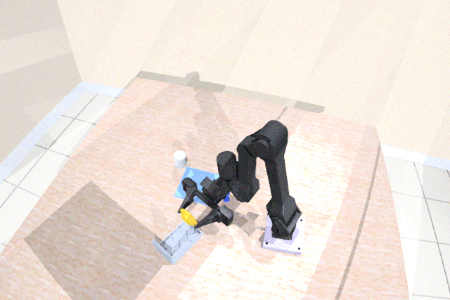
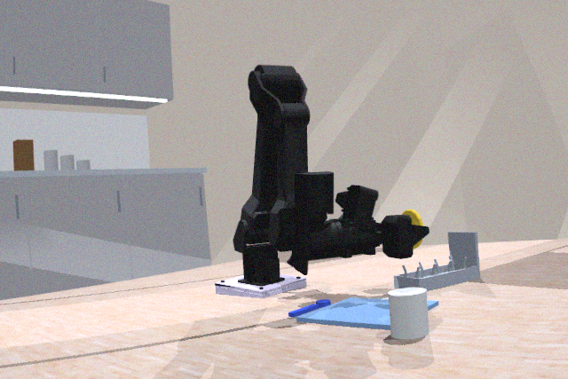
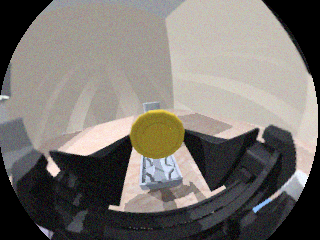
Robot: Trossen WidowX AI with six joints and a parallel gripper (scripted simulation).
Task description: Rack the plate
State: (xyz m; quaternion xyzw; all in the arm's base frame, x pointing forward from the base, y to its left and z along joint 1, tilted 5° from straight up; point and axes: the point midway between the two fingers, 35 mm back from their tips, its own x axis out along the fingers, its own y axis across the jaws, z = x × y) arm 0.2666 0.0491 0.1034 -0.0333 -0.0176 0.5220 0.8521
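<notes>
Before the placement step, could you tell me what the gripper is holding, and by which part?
The gripper is shut on the yellow plate, pinching it by opposite sides of its rim, upright, above the dish rack.

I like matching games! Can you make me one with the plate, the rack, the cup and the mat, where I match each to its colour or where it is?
Things:
1. plate
2. dish rack
3. cup
4. mat

Descriptions:
A. flat and light blue, lying on the table
B. yellow, held up in the air between the gripper fingers
C. grey with little rails, standing on the table with nothing in it
D. white and round, standing near the mat's edge

Right pairs: 1-B, 2-C, 3-D, 4-A
</notes>
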